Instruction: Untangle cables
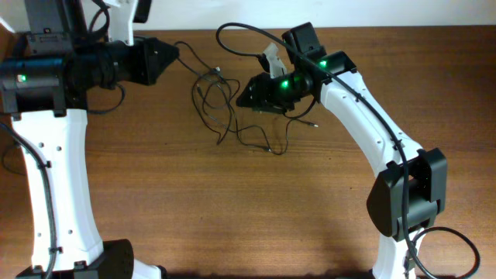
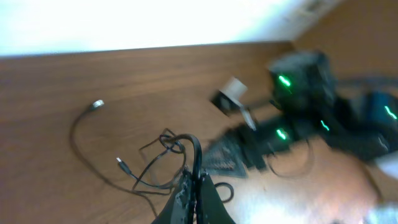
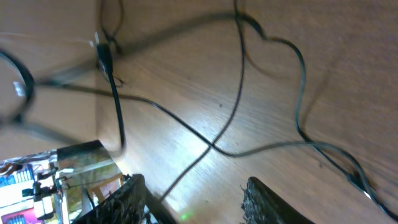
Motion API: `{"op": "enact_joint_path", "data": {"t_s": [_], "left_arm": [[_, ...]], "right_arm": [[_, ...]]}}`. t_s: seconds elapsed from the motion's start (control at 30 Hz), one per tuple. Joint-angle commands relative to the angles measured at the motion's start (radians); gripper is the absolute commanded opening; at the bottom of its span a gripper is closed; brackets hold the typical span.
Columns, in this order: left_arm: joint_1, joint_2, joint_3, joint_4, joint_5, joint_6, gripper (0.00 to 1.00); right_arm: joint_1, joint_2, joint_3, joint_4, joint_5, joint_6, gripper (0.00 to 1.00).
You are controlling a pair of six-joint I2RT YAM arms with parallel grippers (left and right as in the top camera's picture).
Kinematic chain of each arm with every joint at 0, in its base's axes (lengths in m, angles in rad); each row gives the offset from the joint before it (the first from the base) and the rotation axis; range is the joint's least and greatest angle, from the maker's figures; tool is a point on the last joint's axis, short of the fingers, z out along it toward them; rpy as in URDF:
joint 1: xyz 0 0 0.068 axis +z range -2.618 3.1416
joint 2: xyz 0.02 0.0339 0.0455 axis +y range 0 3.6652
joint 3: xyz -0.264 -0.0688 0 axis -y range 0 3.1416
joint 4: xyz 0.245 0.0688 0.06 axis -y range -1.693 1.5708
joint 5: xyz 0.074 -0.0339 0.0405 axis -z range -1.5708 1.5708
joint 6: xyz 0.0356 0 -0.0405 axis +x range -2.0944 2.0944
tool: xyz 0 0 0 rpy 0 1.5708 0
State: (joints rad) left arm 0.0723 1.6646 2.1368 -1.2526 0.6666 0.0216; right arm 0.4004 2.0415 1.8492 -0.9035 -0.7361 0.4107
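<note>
Overhead: the cables (image 1: 223, 105) lie as loose black loops on the wooden table (image 1: 232, 201), toward its far side and near the middle, between the 2 grippers. The left gripper (image 1: 177, 53) reaches in from the far left with its jaws pressed together, and 1 thin cord runs from its tip to the loops. The right gripper (image 1: 242, 97) points left, its tip just beside the right edge of the loops. From here I cannot tell how its jaws stand.

Left wrist: the left gripper's fingers (image 2: 186, 196) are pressed together at the near edge, pinching 1 cord that arcs up out of them and curves left to the tangle on the wood. A small plug (image 2: 97, 104) lies to the far left. The right arm, blurred and showing green lights, is at the right.

Right wrist: the 2 fingers (image 3: 132, 194) stand spread at the near edge, with 1 cord running on the wood between them, not gripped. More cords cross and loop farther off.
</note>
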Motion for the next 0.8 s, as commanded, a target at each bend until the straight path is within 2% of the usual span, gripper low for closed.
{"op": "enact_joint_path", "data": {"t_s": [0.0,0.1,0.23,0.53,0.77], "left_arm": [[0.002,0.005,0.004,0.050,-0.134,-0.298,0.00],[0.002,0.005,0.004,0.100,-0.134,-0.464,0.00],[0.002,0.005,0.004,0.131,-0.132,-0.572,0.00],[0.002,0.005,0.004,0.159,-0.057,-0.575,0.00],[0.002,0.005,0.004,0.167,-0.052,-0.575,0.00]], "right_arm": [[0.020,-0.017,0.002,-0.016,0.035,-0.101,0.52],[0.051,-0.017,0.002,-0.008,0.109,-0.120,0.52],[0.122,0.014,0.002,0.073,0.177,-0.131,0.53],[0.150,0.116,0.002,0.253,0.169,-0.130,0.53],[0.203,0.188,0.002,0.408,0.169,-0.130,0.52]]}}
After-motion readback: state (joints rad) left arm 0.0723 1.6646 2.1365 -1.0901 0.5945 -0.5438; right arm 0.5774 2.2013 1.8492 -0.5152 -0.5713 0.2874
